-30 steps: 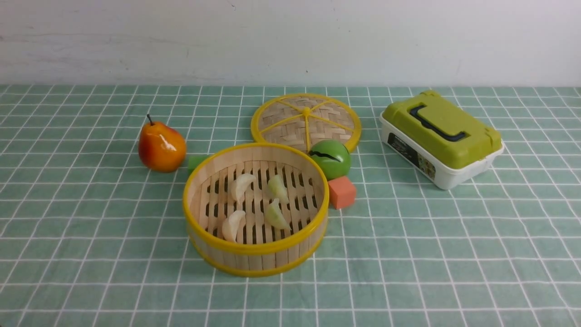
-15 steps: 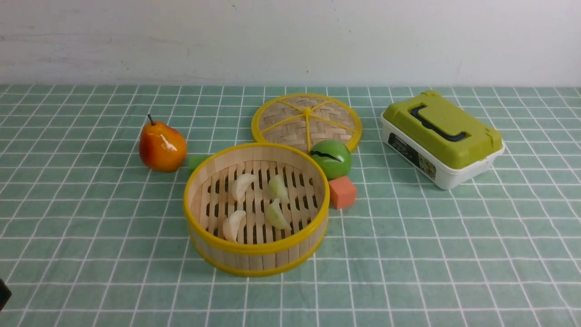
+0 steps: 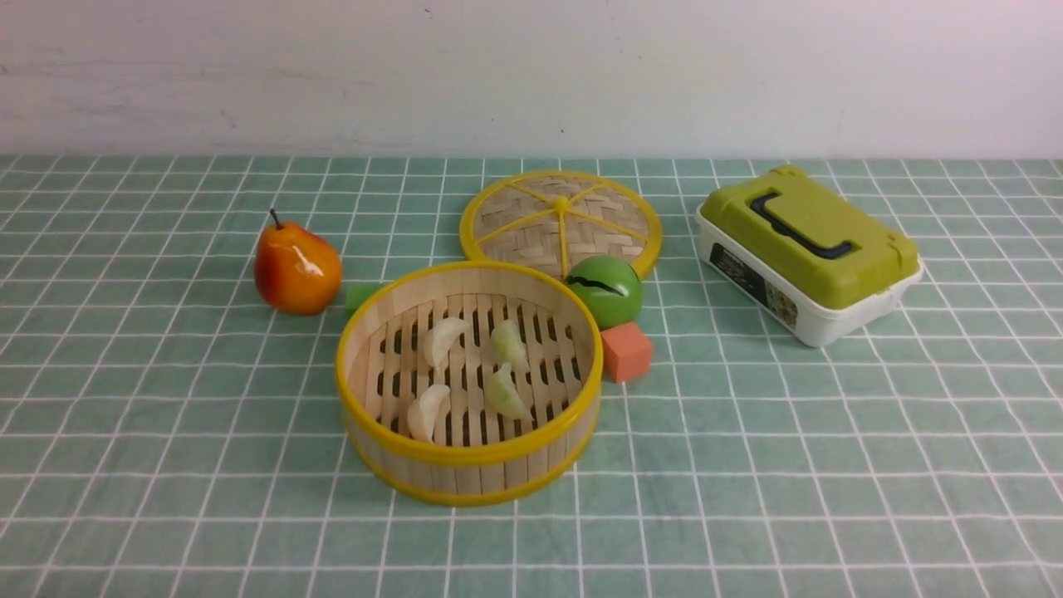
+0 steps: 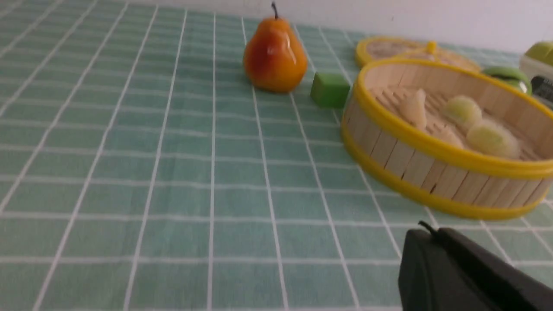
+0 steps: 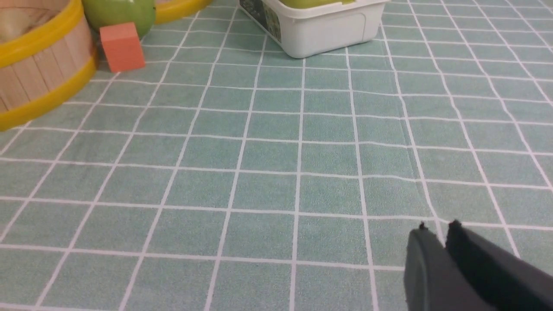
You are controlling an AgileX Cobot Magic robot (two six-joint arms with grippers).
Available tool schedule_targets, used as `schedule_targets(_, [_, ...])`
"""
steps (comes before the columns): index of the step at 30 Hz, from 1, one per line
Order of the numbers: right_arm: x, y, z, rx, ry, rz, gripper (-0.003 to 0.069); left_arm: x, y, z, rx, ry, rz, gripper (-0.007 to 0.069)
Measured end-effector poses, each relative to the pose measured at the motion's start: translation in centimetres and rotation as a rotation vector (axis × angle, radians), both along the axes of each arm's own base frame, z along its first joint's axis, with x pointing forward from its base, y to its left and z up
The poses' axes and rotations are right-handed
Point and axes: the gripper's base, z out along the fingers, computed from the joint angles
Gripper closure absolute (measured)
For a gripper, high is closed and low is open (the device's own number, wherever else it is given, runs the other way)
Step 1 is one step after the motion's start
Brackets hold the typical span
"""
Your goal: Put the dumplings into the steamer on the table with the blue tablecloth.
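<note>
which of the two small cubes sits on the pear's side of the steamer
The green cube, between the pear and the steamer; the salmon-pink cube sits on the opposite side, below the green ball.

Surface: blue tablecloth, teal with a thin white grid, covering the whole top up to a pale wall.
Centre: steamer, directly on cloth.
Behind steamer: flat woven lid, yellow-rimmed, lying flat.
Left: pear, upright; green cube just beside it, partly hidden by steamer wall.
Right of steamer: green ball, touching lid edge; salmon-pink cube just in front of it.
Far right: white box with green lid, set at an angle, well apart from steamer.
</note>
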Motion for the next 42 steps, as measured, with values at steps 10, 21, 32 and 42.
schedule_targets(10, [0.0, 0.0, 0.0, 0.0, 0.0, 0.0, 0.0572, -0.31, -0.09, -1.12, 0.02, 0.12, -0.016, 0.0638])
schedule_targets(21, [0.0, 0.0, 0.0, 0.0, 0.0, 0.0, 0.056, -0.31, -0.1, -1.12, 0.03, 0.118, -0.019, 0.0638])
schedule_targets(32, [0.0, 0.0, 0.0, 0.0, 0.0, 0.0, 0.0546, -0.31, -0.1, -1.12, 0.03, 0.118, -0.019, 0.0638])
schedule_targets(42, [0.0, 0.0, 0.0, 0.0, 0.0, 0.0, 0.0545, -0.31, -0.1, -1.12, 0.03, 0.118, -0.019, 0.0638])
